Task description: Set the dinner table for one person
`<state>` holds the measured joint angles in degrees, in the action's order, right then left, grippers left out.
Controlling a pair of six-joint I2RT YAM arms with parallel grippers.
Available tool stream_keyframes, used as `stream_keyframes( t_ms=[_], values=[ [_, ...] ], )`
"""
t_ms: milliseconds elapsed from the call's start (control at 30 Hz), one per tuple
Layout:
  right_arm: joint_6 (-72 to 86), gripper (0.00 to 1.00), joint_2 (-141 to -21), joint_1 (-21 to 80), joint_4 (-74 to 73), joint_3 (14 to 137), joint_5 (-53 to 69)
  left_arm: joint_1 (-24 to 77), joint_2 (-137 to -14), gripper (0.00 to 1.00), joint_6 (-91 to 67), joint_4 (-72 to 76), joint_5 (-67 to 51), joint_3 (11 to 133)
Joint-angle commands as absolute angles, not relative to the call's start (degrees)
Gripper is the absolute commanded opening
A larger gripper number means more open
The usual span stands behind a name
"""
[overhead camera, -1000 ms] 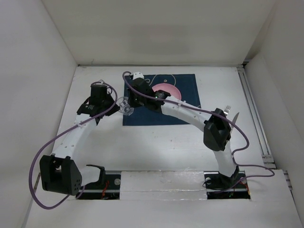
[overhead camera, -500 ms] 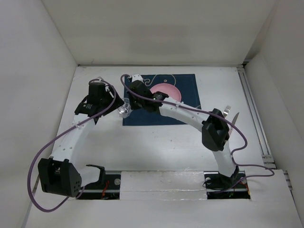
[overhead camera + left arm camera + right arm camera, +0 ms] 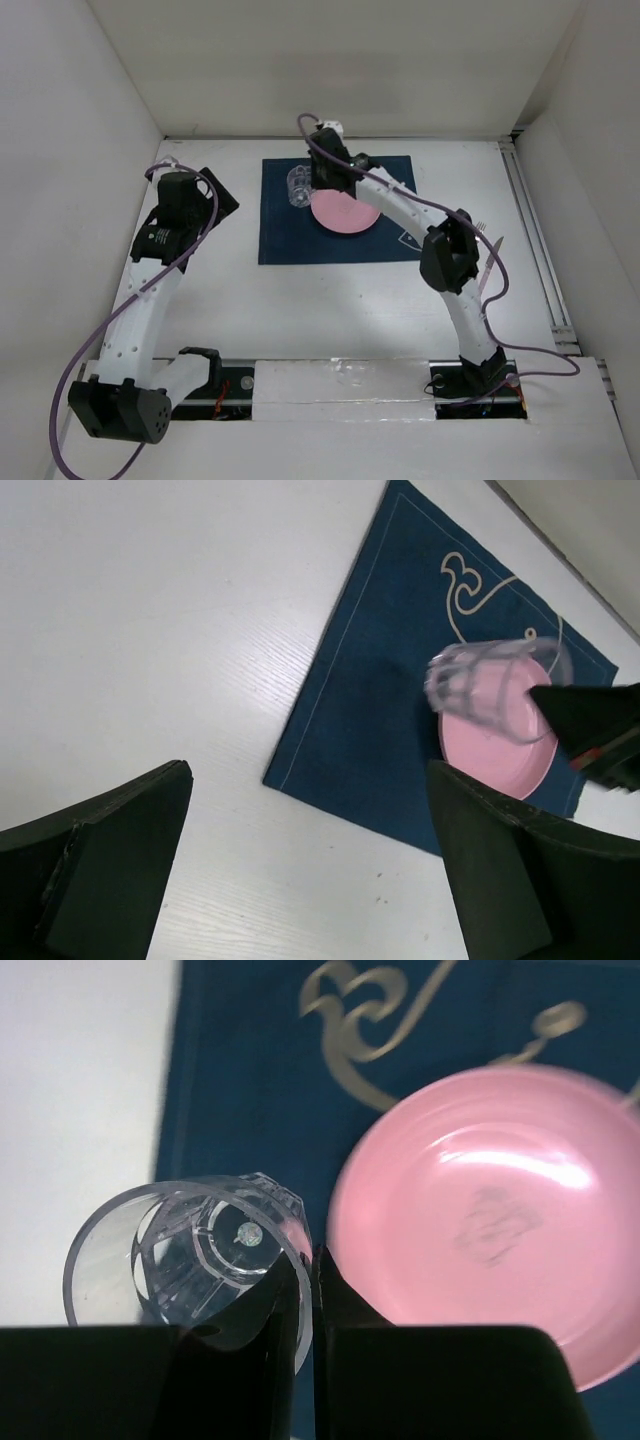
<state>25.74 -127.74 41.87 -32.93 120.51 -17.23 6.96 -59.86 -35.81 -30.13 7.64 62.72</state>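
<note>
Dinner table [image 3: 330, 310]: 1 placemat [image 3: 290, 240], 1 plate [image 3: 345, 212] | left gripper [image 3: 308, 780] released | right gripper [image 3: 312, 1270] grasping glass [image 3: 170, 1260]

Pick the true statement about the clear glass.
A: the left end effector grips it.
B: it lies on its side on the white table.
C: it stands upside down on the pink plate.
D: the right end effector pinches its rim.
D: the right wrist view shows the right end effector closed on the rim of the clear glass, beside the pink plate; the left end effector is open and empty.
</note>
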Motion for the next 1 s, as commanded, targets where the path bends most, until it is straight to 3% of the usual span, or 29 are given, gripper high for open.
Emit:
stream_keyframes(
  t_ms=[0, 500, 967],
  values=[
    [26.19, 0.00, -127.62, 35.61, -34.18, 126.55, -18.48, 6.94, -59.33, 1.00, -33.23, -31.55, 9.93, 63.21],
    [22.33, 0.00, -139.22, 12.40, -40.95, 144.32, -13.36, 6.94, -58.71, 1.00, -28.57, -27.16, 3.96, 56.95],
    [20.74, 0.00, -140.89, 10.98, -41.66, 143.26, -13.27, 6.94, -58.71, 1.00, -28.56, -26.63, 2.90, 56.43]
  ],
)
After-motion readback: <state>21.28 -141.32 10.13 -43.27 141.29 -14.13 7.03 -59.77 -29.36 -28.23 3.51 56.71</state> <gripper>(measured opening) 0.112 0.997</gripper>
